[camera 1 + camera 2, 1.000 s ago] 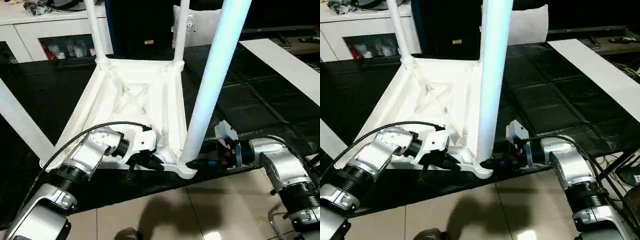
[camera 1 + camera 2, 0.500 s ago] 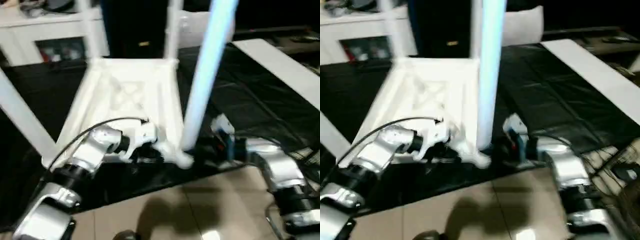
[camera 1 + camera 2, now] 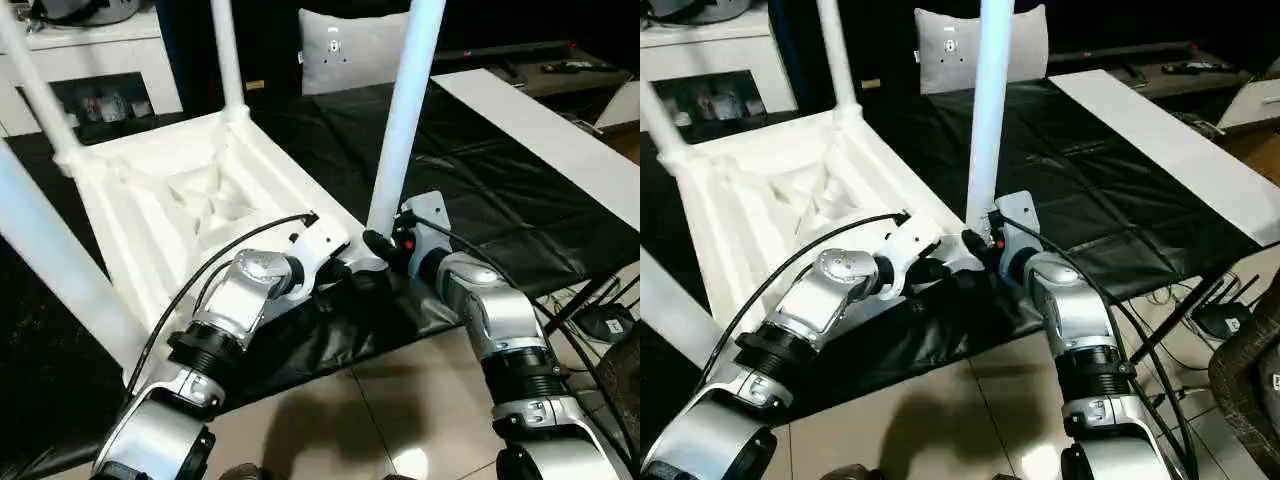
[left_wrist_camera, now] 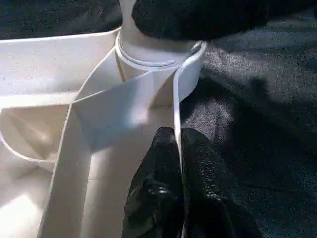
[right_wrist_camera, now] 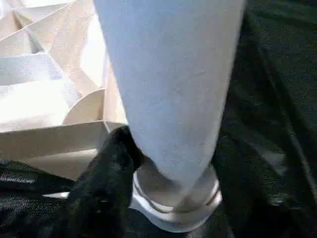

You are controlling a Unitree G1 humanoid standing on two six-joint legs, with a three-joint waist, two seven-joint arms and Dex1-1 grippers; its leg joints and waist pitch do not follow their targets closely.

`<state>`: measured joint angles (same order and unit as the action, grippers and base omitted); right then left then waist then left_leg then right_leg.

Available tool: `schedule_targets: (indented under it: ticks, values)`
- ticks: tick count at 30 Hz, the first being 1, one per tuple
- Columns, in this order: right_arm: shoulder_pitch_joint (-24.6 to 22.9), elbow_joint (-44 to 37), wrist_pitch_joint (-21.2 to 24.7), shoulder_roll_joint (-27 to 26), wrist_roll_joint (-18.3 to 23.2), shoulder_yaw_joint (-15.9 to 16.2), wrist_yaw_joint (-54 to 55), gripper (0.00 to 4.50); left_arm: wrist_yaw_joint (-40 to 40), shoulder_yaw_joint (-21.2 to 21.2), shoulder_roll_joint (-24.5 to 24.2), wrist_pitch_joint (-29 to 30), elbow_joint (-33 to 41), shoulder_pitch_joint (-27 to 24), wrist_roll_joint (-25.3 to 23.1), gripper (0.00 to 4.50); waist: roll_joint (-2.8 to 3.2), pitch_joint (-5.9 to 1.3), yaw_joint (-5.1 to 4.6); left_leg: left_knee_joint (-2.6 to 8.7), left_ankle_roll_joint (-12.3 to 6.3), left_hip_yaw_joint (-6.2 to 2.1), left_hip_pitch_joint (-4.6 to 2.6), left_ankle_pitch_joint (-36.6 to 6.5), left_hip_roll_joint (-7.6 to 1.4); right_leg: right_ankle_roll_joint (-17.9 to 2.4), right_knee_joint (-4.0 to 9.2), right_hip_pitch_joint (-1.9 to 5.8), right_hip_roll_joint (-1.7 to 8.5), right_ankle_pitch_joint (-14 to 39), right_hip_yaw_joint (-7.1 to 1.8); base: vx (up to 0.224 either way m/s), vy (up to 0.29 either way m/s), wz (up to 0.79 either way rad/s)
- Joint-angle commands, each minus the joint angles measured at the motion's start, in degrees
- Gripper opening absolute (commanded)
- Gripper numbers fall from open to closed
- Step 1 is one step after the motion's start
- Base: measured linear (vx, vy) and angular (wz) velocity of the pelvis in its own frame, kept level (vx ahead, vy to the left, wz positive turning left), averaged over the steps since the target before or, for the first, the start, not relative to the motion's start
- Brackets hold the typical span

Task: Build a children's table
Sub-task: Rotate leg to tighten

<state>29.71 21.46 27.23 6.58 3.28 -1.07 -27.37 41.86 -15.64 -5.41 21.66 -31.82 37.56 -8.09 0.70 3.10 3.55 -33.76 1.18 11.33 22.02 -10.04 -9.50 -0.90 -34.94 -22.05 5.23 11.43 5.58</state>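
The children's table (image 3: 150,200) lies upside down on a black mat (image 3: 480,190), ribbed underside up, with white legs standing in its corner sockets. At its near corner my left gripper (image 4: 177,144) is shut on the thin rim wall beside the socket (image 4: 158,54). My right gripper (image 3: 378,243) is at the base of the near table leg (image 3: 400,120), just above that socket. One black finger (image 5: 106,168) presses the leg's side. The other finger is hidden behind the leg. Other legs (image 3: 228,55) rise at the far corners.
A grey pillow (image 3: 345,45) leans at the back. A white cabinet (image 3: 90,60) stands at the back left. A long white board (image 3: 540,130) lies on the mat to the right. Tiled floor (image 3: 400,400) runs along the near side, with cables (image 3: 600,320) at the right.
The table has swung. The table's near corner now sits turned toward me, with the mat bunched under it. Both grippers have stayed at that corner.
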Motion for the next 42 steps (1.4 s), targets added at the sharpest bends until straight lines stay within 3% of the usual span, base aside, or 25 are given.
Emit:
schedule_targets:
  ticks: [1,5,12,13,19,20,21,23,25,30,34,42]
  values:
    - [-1.0,0.4,1.3,-1.1,2.2,2.7,-3.1,2.86,1.5,-2.1,1.7,-1.1,2.0,1.1,1.1,0.0,-0.36,-3.41,0.41,4.1,-2.34,-2.16,-0.99,-10.4,-4.15,-12.2,4.55,2.36,4.93,7.5,-3.75,0.0,0.0,0.0]
    - [-2.4,-1.6,-0.1,2.5,2.1,3.7,-7.7,3.15,3.2,-1.7,-0.8,-3.1,1.9,0.8,1.0,0.0,-0.36,-3.22,0.68,4.21,-2.51,-2.18,-1.06,-11.3,-4.27,-11.9,4.79,2.35,4.88,9.9,-3.68,0.0,0.0,0.0]
    - [-3.6,-1.5,-9.4,11.6,0.8,5.7,-19.0,3.59,10.0,-3.2,-6.3,-7.1,1.9,-0.3,0.6,0.0,-0.56,-3.22,1.51,4.2,-1.75,-2.18,-1.25,-13.4,-4.4,-11.1,5.07,2.28,5.07,12.6,-3.72,0.0,0.0,0.0]
    - [-3.9,-2.3,-11.4,13.9,1.6,5.8,-23.1,3.74,12.2,-4.0,-7.8,-8.3,1.8,-0.5,0.4,0.0,-0.5,-3.18,1.7,4.19,-2.06,-2.2,-1.14,-13.0,-4.54,-11.1,4.94,2.33,5.15,12.1,-3.81,0.0,0.0,0.0]
    - [-4.5,-2.6,-15.5,19.6,3.3,7.2,-33.1,3.74,18.9,-6.0,-11.2,-12.0,1.8,-0.9,1.1,0.0,-0.52,-3.25,1.96,4.0,-3.41,-2.1,-1.11,-11.4,-4.56,-12.8,4.48,2.35,4.99,8.9,-3.71,0.0,0.0,0.0]
    - [-4.5,-2.2,-16.1,20.5,3.6,7.5,-35.2,3.74,20.4,-6.4,-11.7,-12.9,1.7,-0.9,1.2,0.0,-1.08,-3.64,2.03,3.86,-3.72,-1.98,-1.18,-10.9,-4.62,-13.0,4.35,2.57,4.97,8.6,-3.68,0.0,0.0,0.0]
    - [-4.4,-1.7,-16.9,21.3,3.9,7.8,-37.3,3.74,22.3,-6.9,-12.4,-14.3,1.8,-0.9,1.4,0.0,-0.94,-3.6,2.17,3.82,-3.88,-2.03,-1.12,-10.7,-4.59,-13.2,4.24,2.59,5.09,8.5,-3.67,0.0,0.0,0.0]
    - [-3.9,-0.6,-17.5,22.3,4.3,8.2,-39.7,3.41,25.3,-7.8,-13.5,-15.7,2.3,-1.1,1.7,0.0,-0.9,-3.59,2.42,3.68,-4.32,-1.94,-1.08,-10.1,-4.62,-13.5,4.21,2.44,5.07,8.6,-3.61,0.0,0.0,0.0]
    - [-2.9,1.3,-19.1,23.1,4.8,8.9,-43.5,3.41,30.8,-9.5,-15.4,-18.4,3.7,-1.5,2.6,0.0,-0.78,-3.57,2.7,3.71,-4.17,-1.84,-1.18,-10.4,-4.76,-13.6,4.2,2.25,5.0,9.7,-3.59,0.0,0.0,0.0]
    - [-1.8,2.9,-20.6,22.7,5.1,10.3,-46.8,3.12,33.9,-10.8,-16.4,-19.3,5.0,-1.9,2.8,0.0,-0.91,-3.67,3.41,3.7,-3.9,-1.75,-1.36,-9.8,-4.9,-14.4,3.81,2.14,4.96,8.4,-3.59,0.0,0.0,0.0]
    - [-1.6,2.8,-20.4,21.6,5.8,11.5,-48.6,2.64,34.9,-11.1,-16.7,-19.2,5.9,-2.2,2.9,0.0,-1.02,-3.71,4.06,3.73,-3.33,-1.75,-1.44,-10.1,-4.97,-14.0,3.76,2.12,5.12,8.9,-3.66,0.0,0.0,0.0]
    - [-1.1,4.2,-20.6,20.2,6.6,12.5,-51.4,1.99,36.4,-11.5,-17.4,-18.9,7.1,-2.9,3.5,0.0,-1.21,-3.87,4.17,3.53,-3.79,-1.69,-1.26,-8.4,-4.82,-14.0,3.48,2.2,5.05,7.4,-3.61,0.0,0.0,0.0]
